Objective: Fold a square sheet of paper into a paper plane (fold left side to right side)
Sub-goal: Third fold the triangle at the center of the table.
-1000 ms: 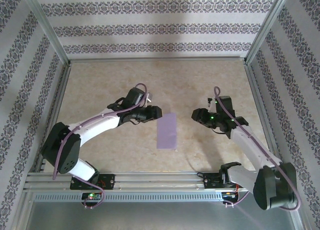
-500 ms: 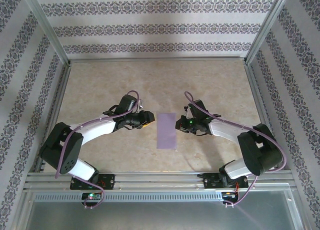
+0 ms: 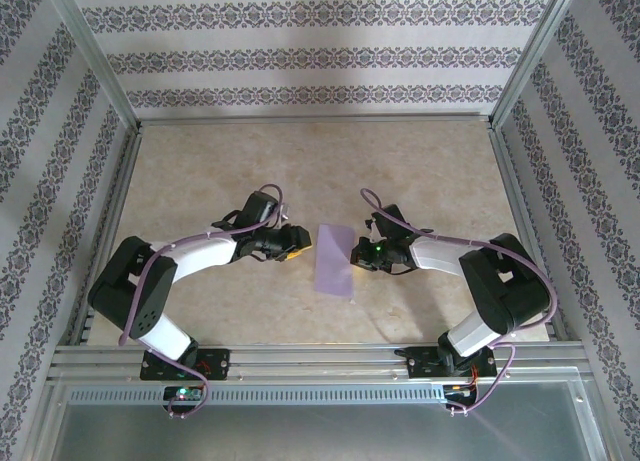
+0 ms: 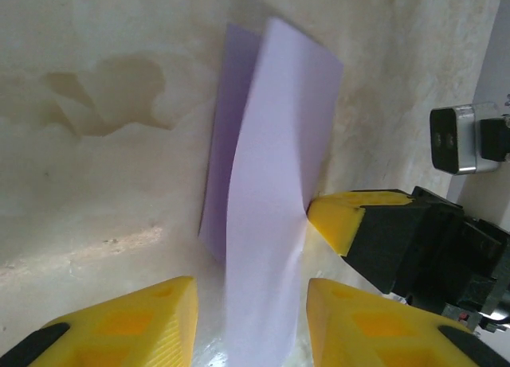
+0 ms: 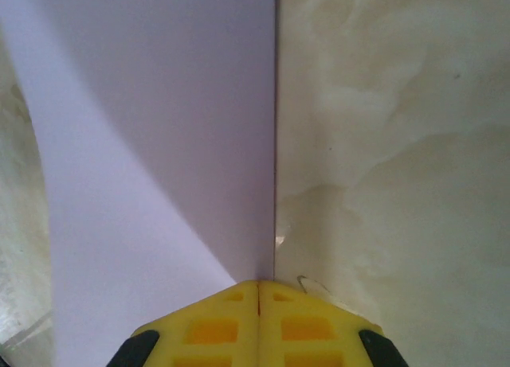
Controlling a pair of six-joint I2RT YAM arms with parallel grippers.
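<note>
Soft even light, blurred near foregrounds.

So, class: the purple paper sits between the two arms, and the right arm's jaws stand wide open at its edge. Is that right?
Not quite: the right arm's jaws are shut, closed tight on the edge of the purple paper, as the right wrist view shows. The rest holds.

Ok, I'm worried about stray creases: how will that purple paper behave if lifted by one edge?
Probably floppy: the square sheet of paper bows upward in its top layer. Likely very light and thin, so a push might slide or buckle it on the smooth table.
</note>
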